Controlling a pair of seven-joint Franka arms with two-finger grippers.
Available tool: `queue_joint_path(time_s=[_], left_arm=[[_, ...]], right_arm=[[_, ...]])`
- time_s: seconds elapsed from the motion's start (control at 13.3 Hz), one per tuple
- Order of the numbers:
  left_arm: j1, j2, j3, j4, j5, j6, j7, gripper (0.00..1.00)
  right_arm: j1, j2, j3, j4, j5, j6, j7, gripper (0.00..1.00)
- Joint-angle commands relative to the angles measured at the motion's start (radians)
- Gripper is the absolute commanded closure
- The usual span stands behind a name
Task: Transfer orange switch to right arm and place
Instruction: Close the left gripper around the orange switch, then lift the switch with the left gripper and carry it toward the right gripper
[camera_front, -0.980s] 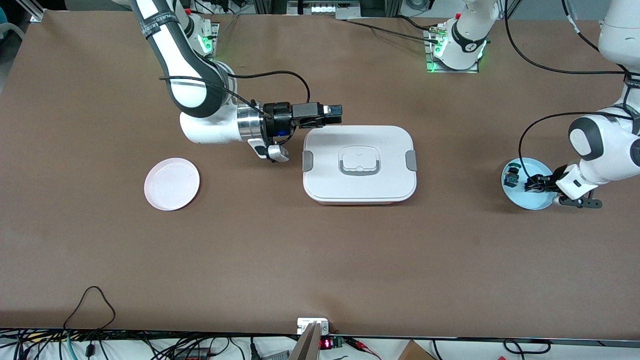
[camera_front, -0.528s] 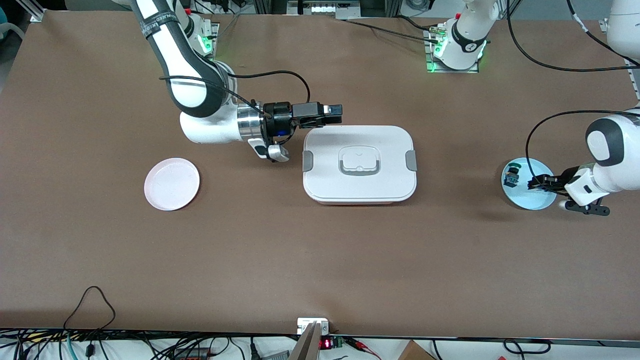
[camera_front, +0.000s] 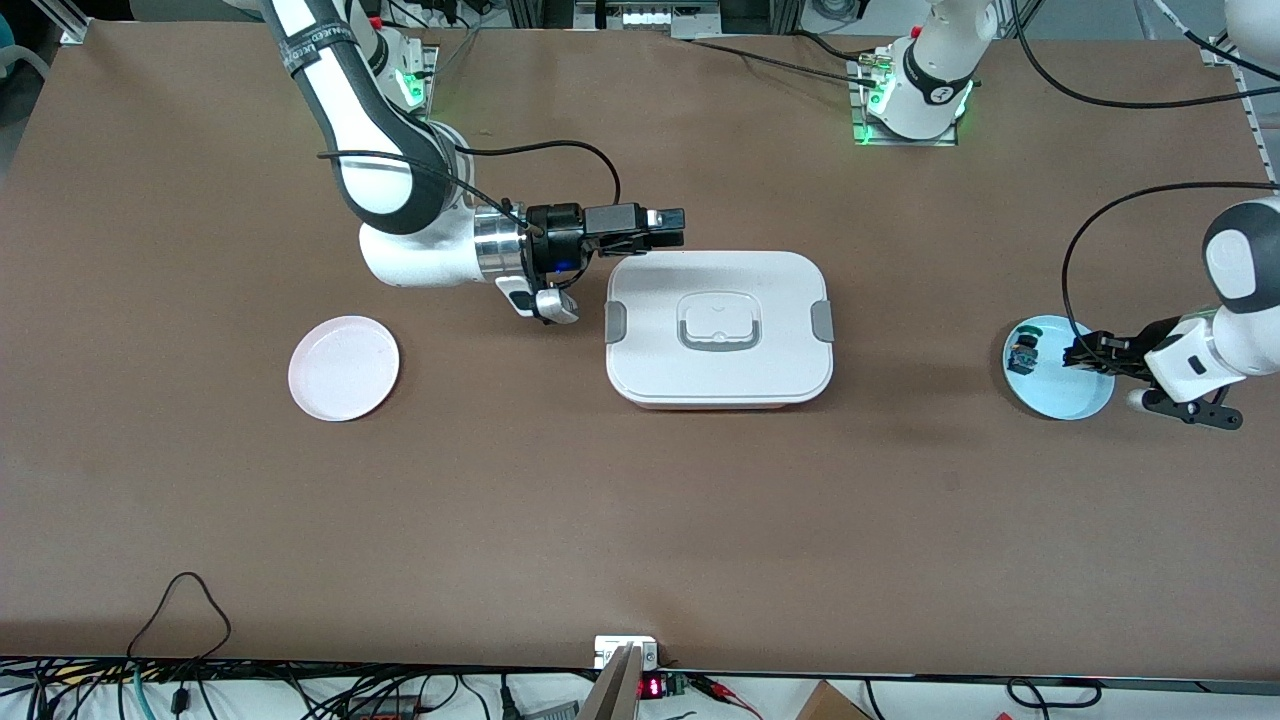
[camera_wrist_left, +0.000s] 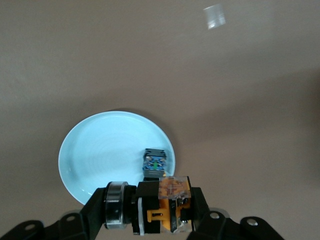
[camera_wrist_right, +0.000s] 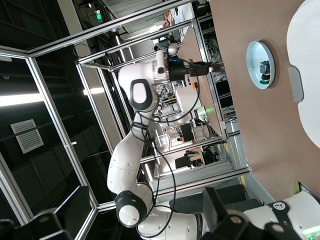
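Switch pickup looks done on the left arm's end of the brown table (camera_front: 640, 500). The left arm's black claw-like gripper (camera_wrist_left: 160, 220) is clamped shut on the tiny black push-button switch block with the round orange cap (camera_wrist_left: 167, 202) and hangs in the air over the round light-blue plate (camera_front: 1075, 400). In the left wrist view the orange switch sits sideways between the claws, with its silver ring and orange body parts showing. From the front camera the switch itself is too small and dark to really pick out in the left gripper (camera_front: 1085, 355), so the wrist view is what shows the grip.

Down on that blue plate (camera_wrist_left: 100, 155) there's the other little black switch with the green cap (camera_wrist_left: 155, 162), lying near the plate's rim. In the front view the green switch (camera_front: 1022, 350) sits on the part of the plate toward the middle of the table.

The right arm waits with its slim black two-finger gripper (camera_front: 668, 228) held level over the table just beside a corner of the white rectangular lidded box with grey clips and a grey handle (camera_front: 718, 325). Its fingers are spread apart with nothing in them.

A round pale-pink plate (camera_front: 343, 367) sits toward the right arm's end of the table, well apart from the box.
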Motion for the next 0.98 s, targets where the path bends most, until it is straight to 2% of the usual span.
queue_joint_path(time_s=[0.0, 0.15, 0.38, 0.75, 0.9], left_arm=[[0.002, -0.027, -0.014, 0.019, -0.112, -0.038, 0.130, 1.00], [0.002, -0.044, -0.014, 0.016, -0.226, -0.041, 0.238, 1.00], [0.011, -0.051, -0.014, 0.008, -0.480, -0.091, 0.587, 1.00], [0.034, -0.046, -0.014, 0.010, -0.784, -0.215, 0.836, 1.00], [0.036, -0.052, -0.014, 0.013, -0.853, -0.274, 0.928, 1.00]], right_arm=[[0.005, -0.010, 0.000, 0.001, 0.017, 0.009, 0.002, 0.00], [0.005, -0.008, 0.000, 0.001, 0.017, 0.009, 0.001, 0.00], [0.004, -0.010, -0.002, 0.002, 0.015, 0.008, -0.007, 0.00], [0.004, -0.011, -0.002, 0.001, 0.015, 0.009, -0.018, 0.00], [0.004, -0.011, -0.002, -0.001, 0.015, 0.009, -0.030, 0.00]])
